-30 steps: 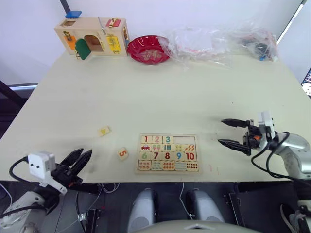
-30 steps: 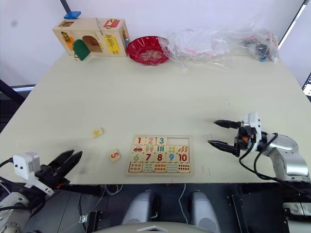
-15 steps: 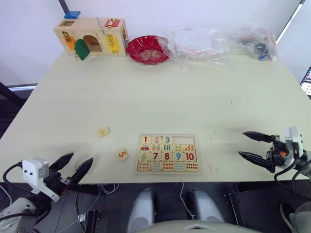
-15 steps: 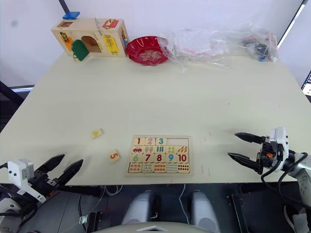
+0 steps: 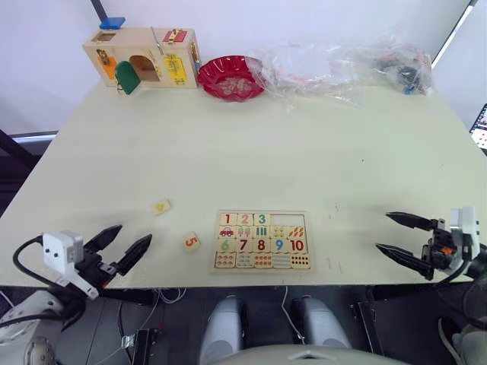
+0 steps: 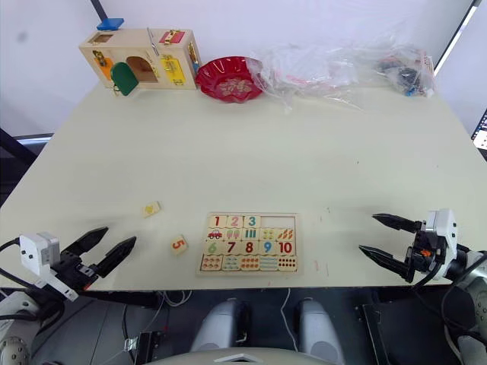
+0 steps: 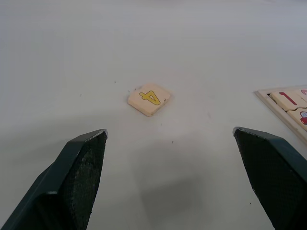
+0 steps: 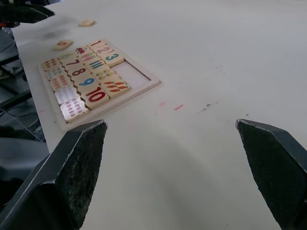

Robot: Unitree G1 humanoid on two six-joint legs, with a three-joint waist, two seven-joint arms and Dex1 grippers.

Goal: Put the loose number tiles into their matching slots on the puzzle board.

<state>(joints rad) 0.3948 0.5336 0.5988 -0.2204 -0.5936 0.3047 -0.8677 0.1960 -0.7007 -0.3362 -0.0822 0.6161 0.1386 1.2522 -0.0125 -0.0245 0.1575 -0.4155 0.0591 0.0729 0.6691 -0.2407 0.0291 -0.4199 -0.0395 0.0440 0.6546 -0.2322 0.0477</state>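
— What has changed over the last second?

— The right gripper (image 5: pixel 405 234) has drawn back from beside the puzzle board (image 5: pixel 263 239) to the worktop's (image 5: pixel 251 152) near right corner, jaws wide apart and holding nothing. The left gripper (image 5: pixel 123 245) has barely moved at the near left corner; its jaws have spread from almost closed to well apart, also holding nothing. The tiles and board have not moved.

— Where is the board, and how full is it?

— It lies flat near the front edge, roughly midway between the two arms. The top row holds a red 1, an orange-red 2 and a green 3; the two slots (image 8: pixel 130 74) to their right are bare pale wood. Below come picture tiles, then the coloured 6 to 10, then dot tiles.

— And the loose tiles?

— Two lie on the worktop left of the board, apart from each other and from it. The 4 tile (image 7: pixel 149 99), with a yellow numeral, lies flat further back. The 5 tile (image 5: pixel 192 242), red, sits nearer the board and seems turned nearly on its side, though it is small here.

— Anything else?

— At the far edge stand a wooden latch box (image 5: pixel 143 58), a red bowl (image 5: pixel 231 77) and some clear plastic bags (image 5: pixel 342 67).
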